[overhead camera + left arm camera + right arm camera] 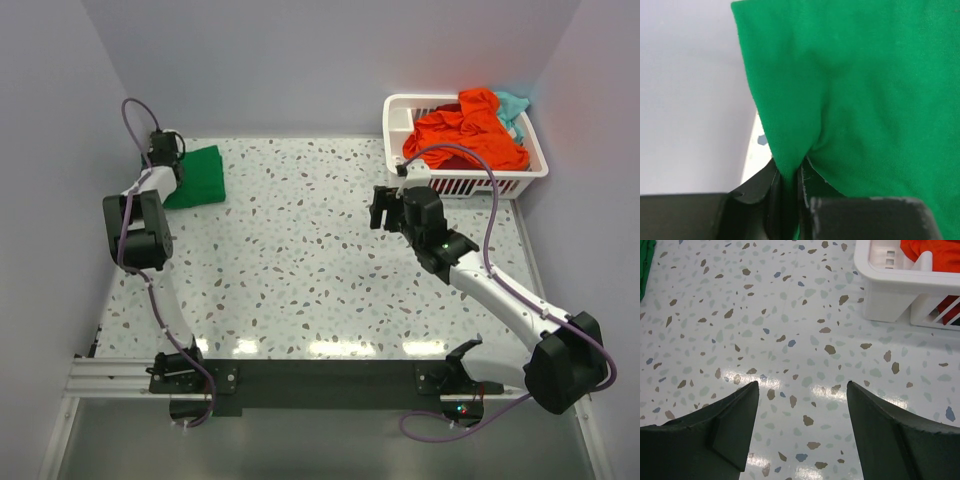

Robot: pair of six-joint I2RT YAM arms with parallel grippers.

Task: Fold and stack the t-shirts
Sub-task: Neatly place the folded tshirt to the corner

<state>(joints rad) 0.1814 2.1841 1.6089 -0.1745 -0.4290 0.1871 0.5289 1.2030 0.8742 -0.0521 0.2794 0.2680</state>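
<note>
**Green shirt pinched at upper left**

On the speckled white table (300, 260), a white slotted plastic basket (520, 185) at upper right holds an orange-red t-shirt, a teal t-shirt and a dark red t-shirt. The bright green t-shirt (200, 175) lies at upper left. We judge it limp and light, best taken by an edge. Our left gripper (789, 172) is clamped on its fold. Our right gripper (802, 385) hovers with jaws apart, just below the basket.

I count four t-shirts in all: one green t-shirt (200, 176), caught between the fingers of my left gripper (789, 176), plus one orange-red t-shirt, one teal t-shirt and one dark red t-shirt, all ahead of my right gripper (802, 390) and off to its right. One white basket (515, 182) holds those three. One speckled table (300, 270) lies under both my grippers.
</note>
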